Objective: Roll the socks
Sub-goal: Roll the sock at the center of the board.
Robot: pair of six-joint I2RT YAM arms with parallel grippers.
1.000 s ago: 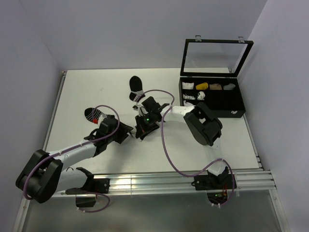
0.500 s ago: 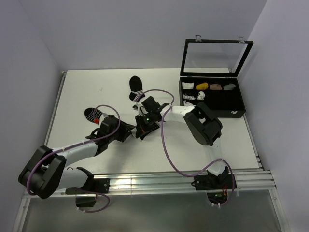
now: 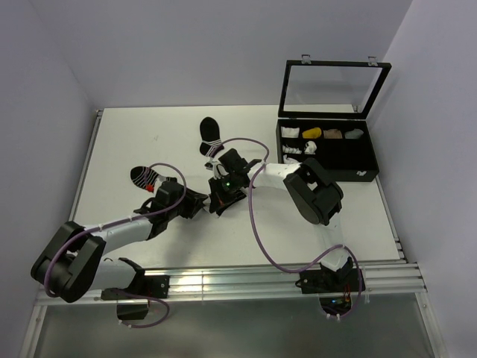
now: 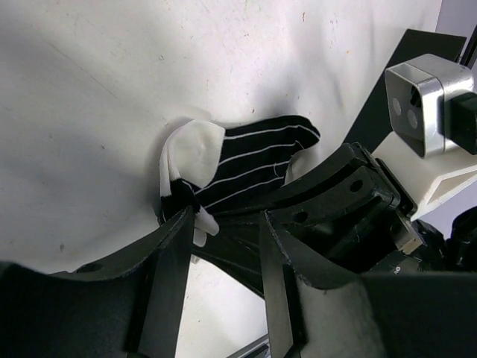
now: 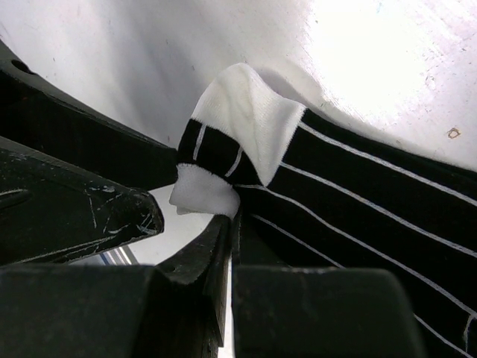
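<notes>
The socks (image 4: 250, 160) lie bunched together on the white table: black cloth with thin white stripes and a white part (image 4: 194, 149) folded over at the end. My right gripper (image 5: 232, 224) is shut on the socks (image 5: 358, 201), pinching the edge just below a white flap (image 5: 205, 195). My left gripper (image 4: 225, 220) is open, its two fingers either side of the bundle's near end and of the right gripper's fingers (image 4: 335, 194). From above, the left gripper (image 3: 200, 203) and right gripper (image 3: 218, 201) meet mid-table and hide the socks.
A black sock with white bands (image 3: 210, 136) lies at the back of the table. Another striped sock with a red mark (image 3: 144, 176) lies to the left. A black compartment box (image 3: 326, 149) with its clear lid raised stands at the right and holds small rolled items.
My left arm has crept to the right, closer to the right gripper, and its jaws have narrowed. The right gripper has stayed put, still shut.
</notes>
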